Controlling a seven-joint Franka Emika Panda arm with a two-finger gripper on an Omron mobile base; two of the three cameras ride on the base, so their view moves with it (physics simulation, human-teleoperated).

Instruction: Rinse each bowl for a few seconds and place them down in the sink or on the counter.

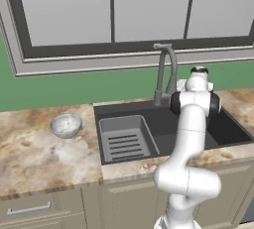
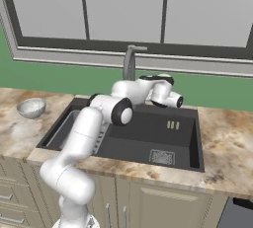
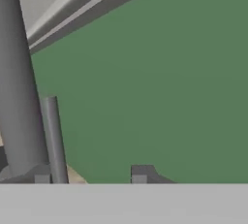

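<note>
Hand up at the faucet, rinsing not started afaict

Gripper [image 3: 90, 178] tips part-open w/ the thin faucet lever [image 3: 54, 140] between them, nothing held. Speckled bowl [image 1: 65, 125] sits dry on the counter [image 1: 30, 153], well off to the hand's left, past the sink [image 2: 148, 143]. Hand view gives the lever; base views give bowl + basin. Can't spot the brown bowl.

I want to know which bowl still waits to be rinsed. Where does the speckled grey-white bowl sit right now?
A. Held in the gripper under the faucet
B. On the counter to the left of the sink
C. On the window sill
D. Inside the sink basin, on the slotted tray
B: the speckled bowl rests upright on the marbled counter, left of the sink and apart from the slotted tray.
</note>
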